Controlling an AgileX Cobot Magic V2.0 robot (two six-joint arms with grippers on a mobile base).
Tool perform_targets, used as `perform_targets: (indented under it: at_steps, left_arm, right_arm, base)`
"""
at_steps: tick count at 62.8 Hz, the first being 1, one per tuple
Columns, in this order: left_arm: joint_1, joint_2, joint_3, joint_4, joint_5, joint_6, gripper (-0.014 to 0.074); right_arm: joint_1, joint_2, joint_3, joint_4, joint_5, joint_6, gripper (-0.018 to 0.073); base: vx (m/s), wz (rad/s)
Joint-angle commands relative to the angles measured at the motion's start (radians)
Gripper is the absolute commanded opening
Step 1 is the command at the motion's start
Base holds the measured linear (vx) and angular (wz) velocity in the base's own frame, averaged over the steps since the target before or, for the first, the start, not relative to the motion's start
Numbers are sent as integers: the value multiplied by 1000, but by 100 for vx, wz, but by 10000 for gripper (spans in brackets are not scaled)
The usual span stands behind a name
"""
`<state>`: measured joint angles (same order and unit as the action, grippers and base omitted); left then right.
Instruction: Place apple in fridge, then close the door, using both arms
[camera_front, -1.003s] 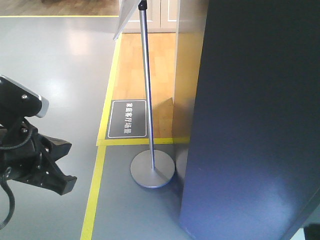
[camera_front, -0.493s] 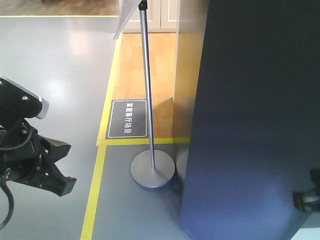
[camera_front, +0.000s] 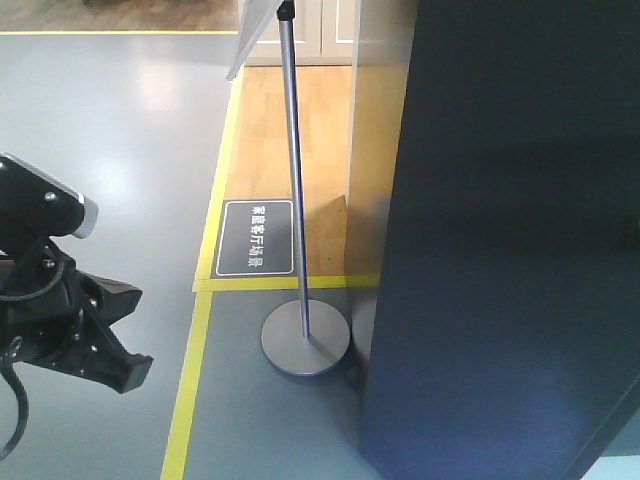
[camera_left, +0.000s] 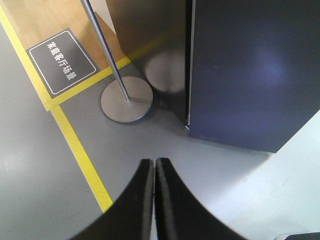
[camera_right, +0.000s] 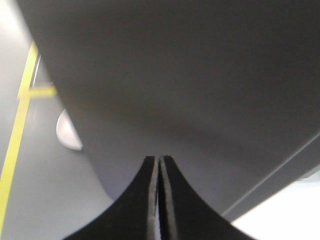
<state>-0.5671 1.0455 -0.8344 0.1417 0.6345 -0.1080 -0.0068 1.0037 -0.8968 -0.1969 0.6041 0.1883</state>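
Both grippers have their black fingers pressed together with nothing between them. In the left wrist view, the left gripper (camera_left: 155, 162) hangs at the bottom centre of the frame above grey floor (camera_left: 40, 190), its tips pointing toward the fridge (camera_left: 250, 75) that fills the upper right. In the right wrist view, the right gripper (camera_right: 158, 160) sits very near the fridge's dark, blurred face. In the front view, the left arm (camera_front: 60, 320) shows at the lower left edge, and the fridge's dark blue-grey door (camera_front: 500, 240) covers the right half. Left of the fridge stands a metal pole (camera_front: 292, 170) on a round base (camera_front: 305, 338), beside a yellow floor line (camera_front: 190, 380) and a dark floor sign (camera_front: 255, 238). The apple does not show in any view.
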Motion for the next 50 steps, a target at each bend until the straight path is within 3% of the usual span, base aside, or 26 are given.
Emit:
perform_targets:
  at_steps: [1, 16, 50]
  left_arm:
    - [1, -16, -26, 5, -53, -10, -6]
    - [1, -16, -26, 5, -53, -10, -6]
    - [1, -16, -26, 5, -53, -10, -6]
  right_arm:
    - [-64, 21, -52, 43, -145, -48, -3]
    - [-113, 108, -125, 59, -274, -75, -3]
    - [-113, 444, -408, 44, -450, -90, -3]
  base:
    - [0, 0]
    - [0, 0]
    - [0, 0]
